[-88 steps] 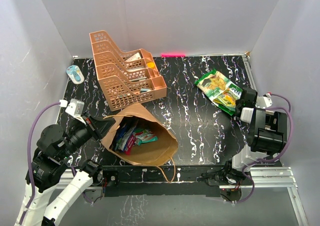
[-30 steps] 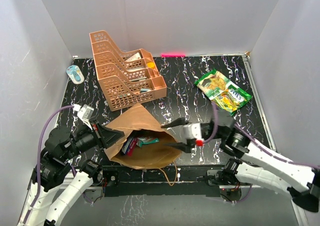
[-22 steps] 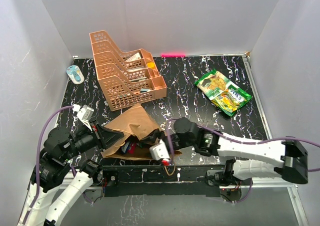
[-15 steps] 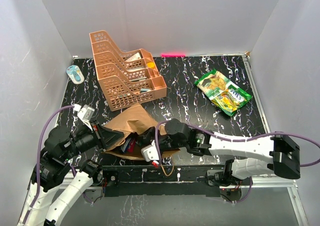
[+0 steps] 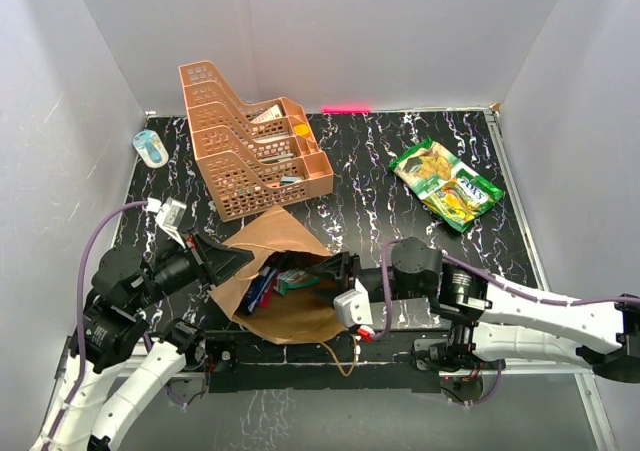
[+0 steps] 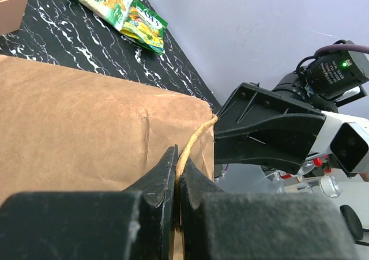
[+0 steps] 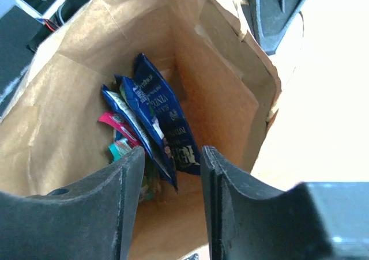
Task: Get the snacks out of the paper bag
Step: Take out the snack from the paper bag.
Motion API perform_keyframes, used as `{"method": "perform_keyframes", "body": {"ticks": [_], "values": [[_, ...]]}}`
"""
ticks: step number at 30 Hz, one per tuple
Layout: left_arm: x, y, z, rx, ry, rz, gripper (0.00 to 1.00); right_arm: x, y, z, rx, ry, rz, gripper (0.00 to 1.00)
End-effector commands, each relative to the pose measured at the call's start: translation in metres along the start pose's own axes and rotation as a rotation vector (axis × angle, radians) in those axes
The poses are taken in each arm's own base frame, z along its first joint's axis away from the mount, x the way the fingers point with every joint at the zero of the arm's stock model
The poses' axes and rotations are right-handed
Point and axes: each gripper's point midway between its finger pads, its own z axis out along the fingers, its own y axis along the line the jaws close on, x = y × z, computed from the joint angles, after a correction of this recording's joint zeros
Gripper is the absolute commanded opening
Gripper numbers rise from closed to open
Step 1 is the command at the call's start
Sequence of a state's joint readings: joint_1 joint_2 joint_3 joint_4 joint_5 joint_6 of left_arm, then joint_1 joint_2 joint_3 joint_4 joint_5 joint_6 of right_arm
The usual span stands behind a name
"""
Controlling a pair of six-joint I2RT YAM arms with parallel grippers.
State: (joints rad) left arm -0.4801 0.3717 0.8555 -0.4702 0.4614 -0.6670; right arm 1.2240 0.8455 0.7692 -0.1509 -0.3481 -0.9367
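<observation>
Clenching the left gripper (image 6: 177, 163) on the tan twine handle (image 6: 196, 134), we are aiming the parted, empty right gripper (image 7: 171, 154) at the top edge of the light, slippery blue foil packet (image 7: 166, 115) ahead.

Walls (image 5: 400, 31): plain pale grey, three sides
Table (image 5: 370, 181): black, white marble veins
Back edge: short pink strip (image 5: 346, 109)

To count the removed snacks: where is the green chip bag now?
In the top view, the green chip bag lies on the table at far right, outside the paper bag.
</observation>
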Motion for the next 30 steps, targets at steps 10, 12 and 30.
{"method": "perform_keyframes", "body": {"ticks": [10, 12, 30], "values": [[0.000, -0.009, -0.006, 0.044, -0.019, 0.009, 0.00, -0.006, 0.024, 0.058, -0.044, -0.127, 0.028, 0.31], [0.003, -0.008, -0.006, 0.048, -0.013, 0.006, 0.00, 0.009, 0.022, 0.068, 0.002, -0.062, 0.020, 0.31], [0.006, -0.013, -0.009, 0.062, 0.007, 0.007, 0.00, 0.090, 0.000, 0.117, 0.037, 0.179, -0.157, 0.41]]}}
